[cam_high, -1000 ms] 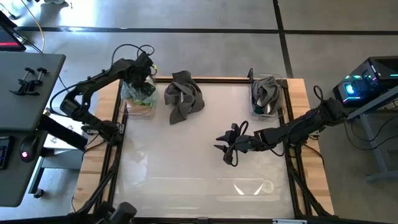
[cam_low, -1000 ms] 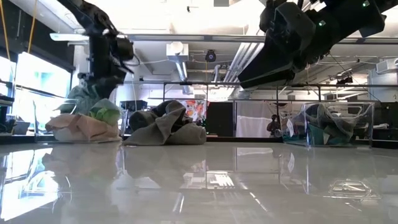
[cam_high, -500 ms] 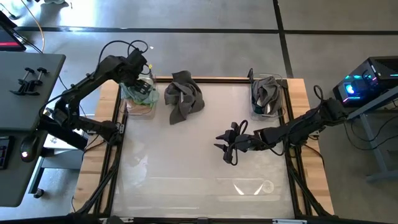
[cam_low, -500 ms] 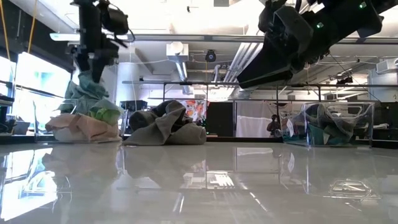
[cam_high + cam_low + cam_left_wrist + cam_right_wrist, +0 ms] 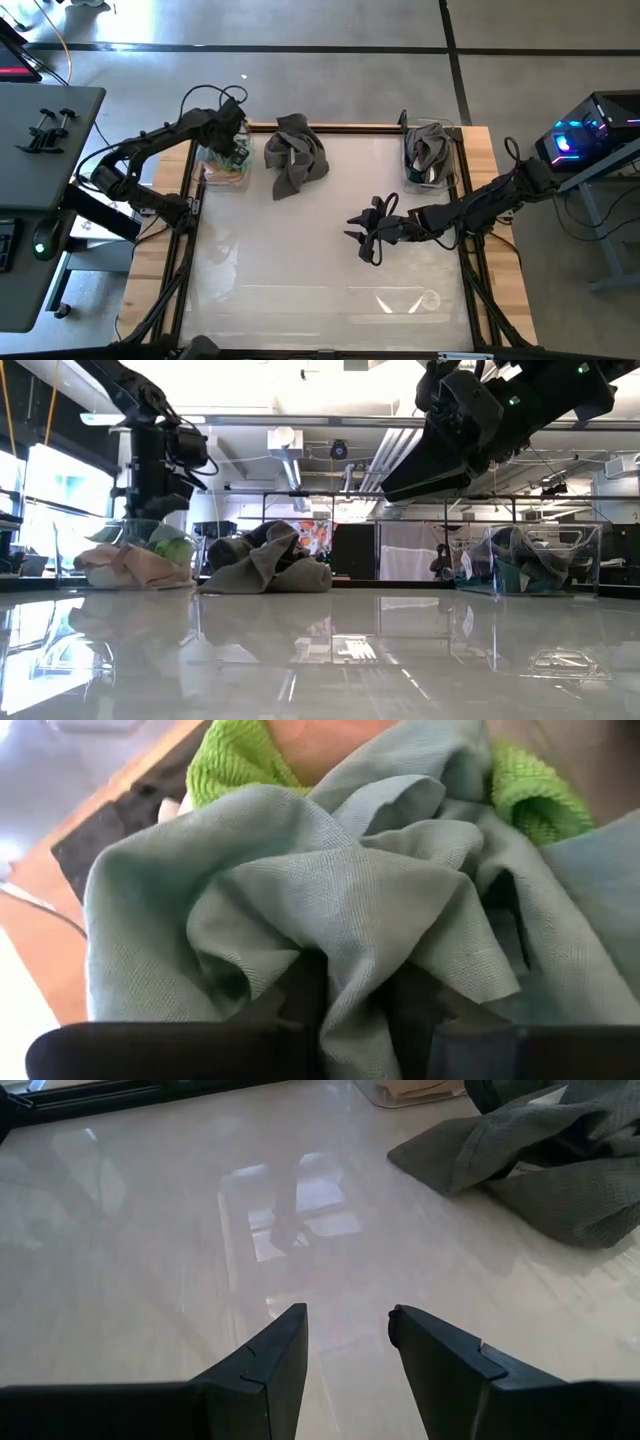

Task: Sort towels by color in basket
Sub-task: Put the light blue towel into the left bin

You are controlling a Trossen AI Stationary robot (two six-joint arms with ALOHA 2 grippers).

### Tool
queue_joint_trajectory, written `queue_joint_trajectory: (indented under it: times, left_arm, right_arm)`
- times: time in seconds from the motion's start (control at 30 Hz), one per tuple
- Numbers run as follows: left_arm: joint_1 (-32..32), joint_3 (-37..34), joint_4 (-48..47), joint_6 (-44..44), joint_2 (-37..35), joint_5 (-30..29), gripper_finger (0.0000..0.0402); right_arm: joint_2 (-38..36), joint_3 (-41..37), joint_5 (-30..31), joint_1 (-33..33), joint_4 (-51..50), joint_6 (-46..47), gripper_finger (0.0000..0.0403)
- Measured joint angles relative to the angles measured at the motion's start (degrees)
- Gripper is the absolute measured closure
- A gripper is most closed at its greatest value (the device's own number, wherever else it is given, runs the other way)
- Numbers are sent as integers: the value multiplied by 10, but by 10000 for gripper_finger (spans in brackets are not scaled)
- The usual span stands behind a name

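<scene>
While you look down from the high view, you see that the left gripper (image 5: 232, 143) has dropped from where it stood half a second ago, raised at the table's far left corner, and now sits low over the clear bin (image 5: 214, 178) there, among the pale mint towel (image 5: 228, 156) and the other cloths in it. The dark grey towel (image 5: 295, 154) lies in the same crumpled heap on the table just beside that bin, and the right gripper (image 5: 364, 236) hangs where it did, over the bare middle-right of the table, well apart from the second bin (image 5: 449, 165) at the far right. From the low view, you find the left gripper (image 5: 160, 510) down at the top of the pile, where earlier a peak of mint cloth rose toward it; the lime green towel (image 5: 174, 547) and the pink towel (image 5: 118, 567) lie just beneath, the grey heap (image 5: 266, 563) beside them, and the right arm (image 5: 470, 422) is unmoved overhead. Through the left wrist view, you see the two dark fingers (image 5: 300, 995) pinched on a fold of the mint towel (image 5: 340, 900), lime green (image 5: 236, 762) showing behind it. Through the right wrist view, your right gripper (image 5: 345, 1350) stands parted and holds nothing above the glossy table (image 5: 150, 1250), with the grey towel (image 5: 545, 1165) well ahead.
</scene>
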Motion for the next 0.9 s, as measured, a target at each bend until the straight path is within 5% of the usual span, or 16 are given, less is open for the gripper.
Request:
queue_joint_trajectory:
  times: [0.5, 0.7, 0.9]
  left_arm:
    - [-3, 223, -251, -48, 1, 29, 224]
    - [-3, 250, -293, -62, 0, 26, 257]
    - [9, 150, -165, -21, 0, -6, 338]
  right_arm:
    - [0, 0, 0, 0, 0, -1, 250]
    - [0, 0, -1, 0, 0, -1, 250]
    - [0, 0, -1, 0, 0, -1, 250]
